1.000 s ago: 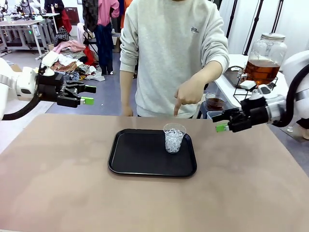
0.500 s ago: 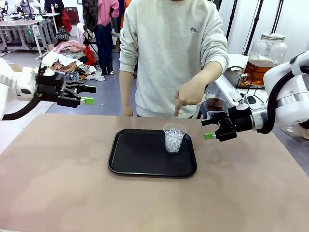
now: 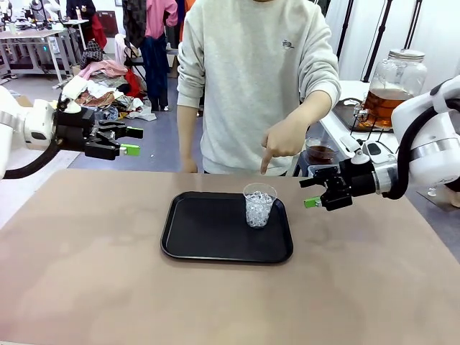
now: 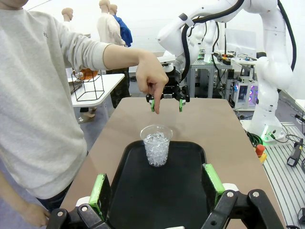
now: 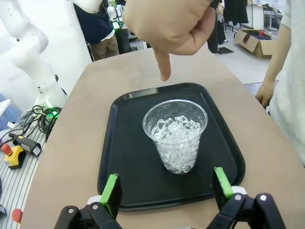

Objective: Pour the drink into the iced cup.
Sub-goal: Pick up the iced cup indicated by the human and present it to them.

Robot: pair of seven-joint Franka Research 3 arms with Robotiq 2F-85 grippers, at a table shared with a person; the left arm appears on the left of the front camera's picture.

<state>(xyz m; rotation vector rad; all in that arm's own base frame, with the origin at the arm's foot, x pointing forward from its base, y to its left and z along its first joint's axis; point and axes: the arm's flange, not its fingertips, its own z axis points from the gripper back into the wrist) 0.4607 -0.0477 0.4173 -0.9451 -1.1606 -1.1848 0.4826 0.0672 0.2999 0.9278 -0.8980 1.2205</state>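
- Black tray (image 3: pixel 208 237): lies flat near the middle of the tan desk (image 3: pixel 93 280). All places below are given from this tray.
- Iced cup (image 3: pixel 259 205): clear plastic, upright, holding ice cubes. It stands on the tray, inside the rim near the far-right corner. It also shows in the left wrist view (image 4: pixel 156 145) and, close up, in the right wrist view (image 5: pixel 176 136).
- Drink (image 3: pixel 387 106): amber-brown liquid in the lower part of a lidded clear glass jar dispenser (image 3: pixel 399 72). The jar sits on a black wire stand (image 4: pixel 88 87), off the desk and well beyond the tray's far-right corner.
- Person's hand (image 3: pixel 284 138): closed in a fist with the index finger pointing straight down. It is above the tray's far edge, with the fingertip over the far side of the iced cup and clear of the rim.
- Left jaws: wide apart and empty, with green pads (image 4: pixel 98 192). They hang in the air just off the tray's left side, above the desk, and face the tray.
- Right jaws: wide apart and empty, with green pads (image 5: pixel 111 188). They hang in the air just off the tray's right edge and point at the iced cup without touching it.
- Person (image 3: pixel 251 79): wears a grey sweatshirt and stands at the desk's far side, behind the tray.
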